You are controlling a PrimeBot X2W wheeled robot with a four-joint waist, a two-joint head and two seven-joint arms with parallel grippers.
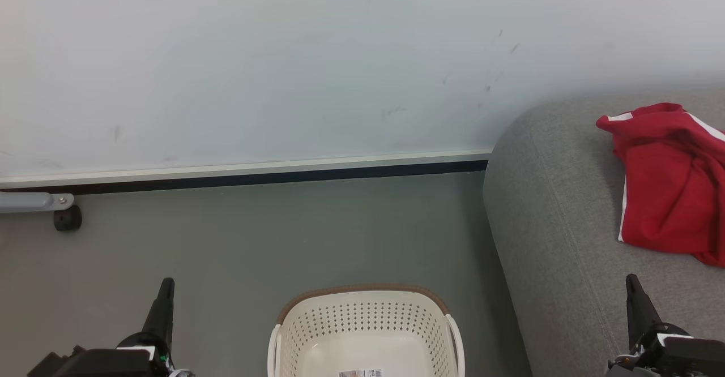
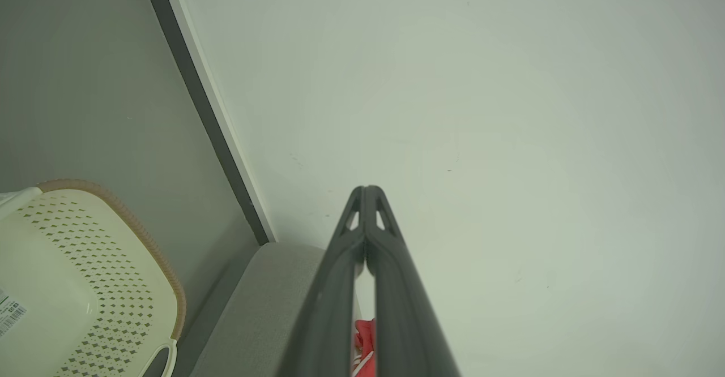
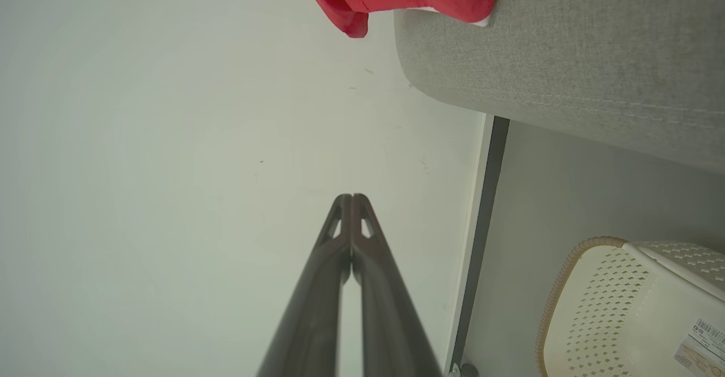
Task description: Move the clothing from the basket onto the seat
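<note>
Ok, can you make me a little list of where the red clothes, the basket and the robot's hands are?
clothing: red garment with white trim, crumpled on the grey sofa
basket: laundry basket on the floor beside the sofa; no clothes in the visible part, barcode label on its bottom
left gripper: shut, holding nothing
right gripper: shut, holding nothing
</note>
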